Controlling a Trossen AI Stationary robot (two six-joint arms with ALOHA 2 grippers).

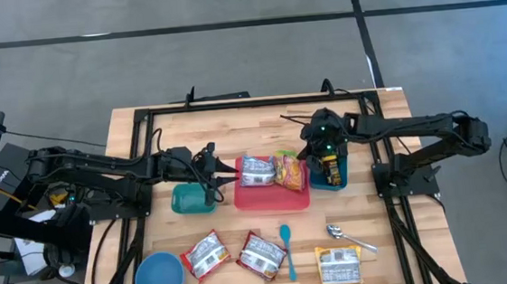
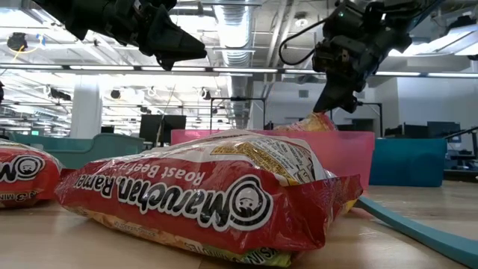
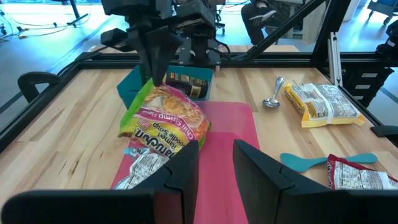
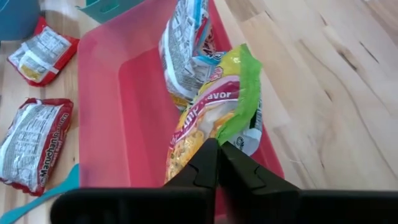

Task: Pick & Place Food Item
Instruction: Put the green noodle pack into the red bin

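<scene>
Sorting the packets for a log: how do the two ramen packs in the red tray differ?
The green-and-yellow pack leans against the red tray's wall nearest the right gripper, whose fingers are shut on its green edge. The blue-and-white pack lies beyond it, printed back showing, nearer the left gripper. Both are sealed noodle packets.

Grey floor (image 1: 229,62) all around the tabletop (image 1: 260,114), dark seams crossing it. A black frame (image 1: 232,101) runs along the tabletop's far edge. Looking level into the room: open ceiling, pipes and ducts (image 2: 246,30), strip lights (image 2: 45,69) glowing, white columns (image 2: 86,108), dark monitors (image 2: 160,123) in the distance.
</scene>
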